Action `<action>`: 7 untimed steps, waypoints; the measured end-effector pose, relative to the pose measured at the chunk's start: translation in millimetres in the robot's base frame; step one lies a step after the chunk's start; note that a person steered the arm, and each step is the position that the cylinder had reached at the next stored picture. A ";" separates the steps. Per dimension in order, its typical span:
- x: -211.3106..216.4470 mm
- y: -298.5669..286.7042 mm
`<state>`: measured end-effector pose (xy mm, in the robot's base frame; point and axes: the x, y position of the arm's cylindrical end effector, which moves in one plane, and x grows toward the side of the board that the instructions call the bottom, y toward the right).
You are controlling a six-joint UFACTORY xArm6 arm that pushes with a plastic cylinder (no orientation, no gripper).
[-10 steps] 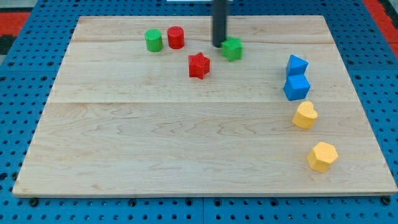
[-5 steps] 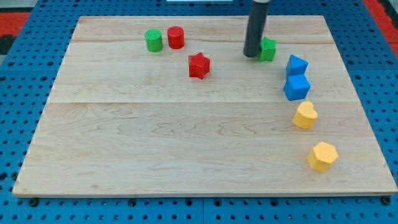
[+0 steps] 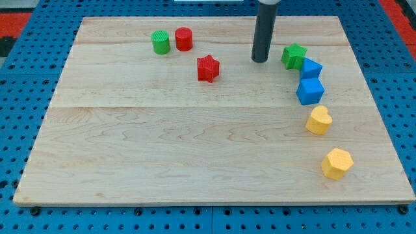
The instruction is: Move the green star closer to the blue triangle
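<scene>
The green star (image 3: 294,56) lies at the view's upper right, touching the upper left side of the blue triangle (image 3: 311,67). My tip (image 3: 260,60) stands on the board a short way to the view's left of the green star, with a small gap between them. The dark rod rises from the tip to the view's top edge.
A blue cube (image 3: 310,91) sits just below the blue triangle. A yellow heart (image 3: 318,120) and a yellow hexagon (image 3: 337,163) lie lower on the right. A red star (image 3: 208,67), a red cylinder (image 3: 183,39) and a green cylinder (image 3: 160,42) lie at the upper left.
The green star slid to the right until it reached the blue triangle. My tip pushed it there, then drew back slightly to the left and is apart from it.
</scene>
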<state>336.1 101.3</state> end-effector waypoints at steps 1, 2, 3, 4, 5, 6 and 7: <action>-7.4 30.1; -28.8 36.0; -40.5 42.5; -49.7 44.9; -34.9 11.8; -17.6 13.6; -15.2 59.6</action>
